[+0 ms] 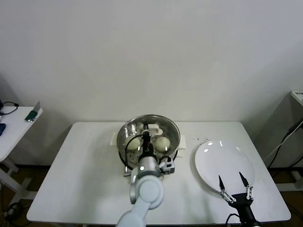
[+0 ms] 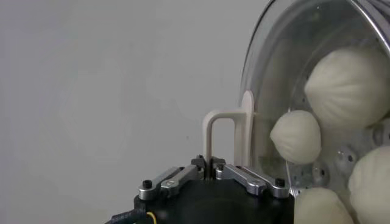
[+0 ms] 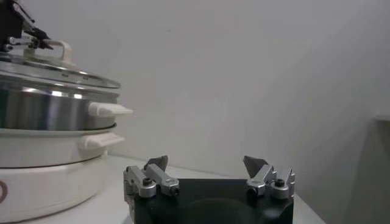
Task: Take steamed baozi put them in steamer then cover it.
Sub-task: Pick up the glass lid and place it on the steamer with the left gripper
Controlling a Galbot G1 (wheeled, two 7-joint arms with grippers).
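Our left gripper point(image 2: 211, 165) pinches the cover point(image 2: 304, 73) by its handle point(image 2: 228, 131), fingers clenched, seating it over the baozi point(image 2: 297, 136) inside the steamer point(image 3: 49, 115). Our right gripper point(image 1: 234, 185) idles spread open above the plate point(image 1: 215, 158)

Cream-white baozi point(image 1: 162, 143), shiny silver steamer point(image 1: 171, 128)

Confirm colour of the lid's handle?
Cream-white. The cover has a cream-white bar handle, clearest in the left wrist view, with the left gripper shut on it.

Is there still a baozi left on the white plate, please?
No, the white plate lies bare in the head view, while the baozi sit inside the steamer.
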